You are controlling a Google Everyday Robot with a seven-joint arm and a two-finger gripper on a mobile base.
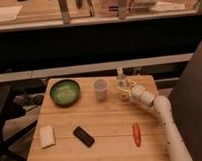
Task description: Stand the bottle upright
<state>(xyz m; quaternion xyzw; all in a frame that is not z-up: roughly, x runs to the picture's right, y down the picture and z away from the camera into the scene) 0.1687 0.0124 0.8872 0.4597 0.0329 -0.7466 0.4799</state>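
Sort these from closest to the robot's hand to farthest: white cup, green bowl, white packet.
The hand is by the bottle, at the table's back right.
1. White cup, just left of it.
2. Green bowl, back left.
3. White packet, front left corner.

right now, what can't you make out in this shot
Camera view:
- Lower part of the bottle: hidden by the gripper at the back right of the table.
- Bottle label: too small to read.
- Contents of the white cup: too blurry to tell.
- Base of the arm: cut off by the bottom edge.
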